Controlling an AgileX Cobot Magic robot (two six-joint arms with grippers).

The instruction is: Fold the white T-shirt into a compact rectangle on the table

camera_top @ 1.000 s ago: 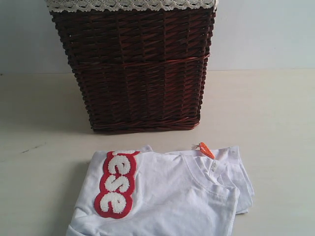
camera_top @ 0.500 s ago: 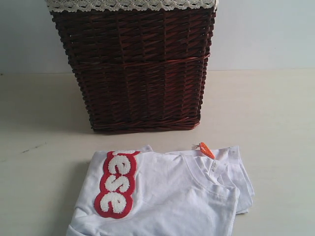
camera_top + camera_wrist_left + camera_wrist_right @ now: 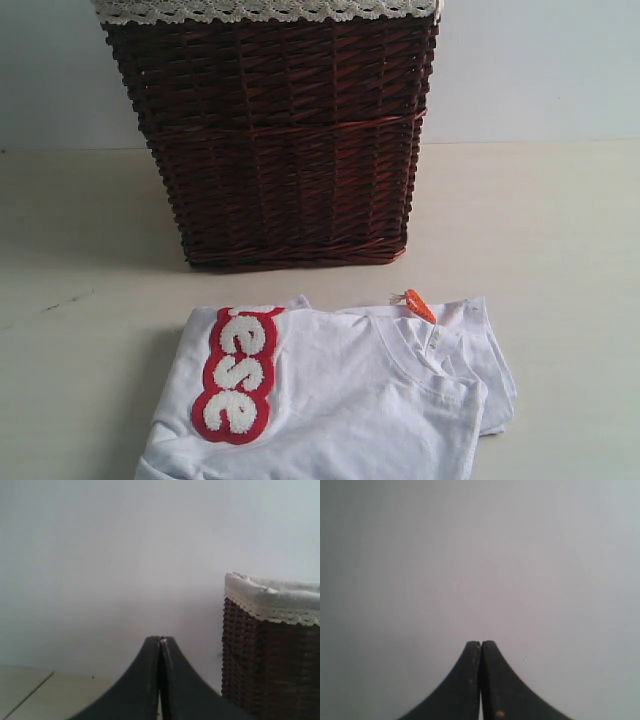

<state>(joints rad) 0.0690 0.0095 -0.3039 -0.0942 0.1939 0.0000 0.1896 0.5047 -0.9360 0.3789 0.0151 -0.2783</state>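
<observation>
Must come down from facing the wall [image 3: 480, 555], both pairs of jaws shut and empty, to the white T-shirt [image 3: 340, 400] lying part-folded on the surface [image 3: 560, 230] just before the wicker basket [image 3: 275, 140], the left arm plainly nearer.

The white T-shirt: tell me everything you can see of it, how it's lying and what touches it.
The white T-shirt looks like soft cotton, with a ribbed crew neck, a red patch of fuzzy white letters "ese" and a small orange tag. It lies partly folded in loose layers, its lower part cut off by the picture's edge. It rests on the pale table, in front of the brown wicker basket, not touching it.
</observation>
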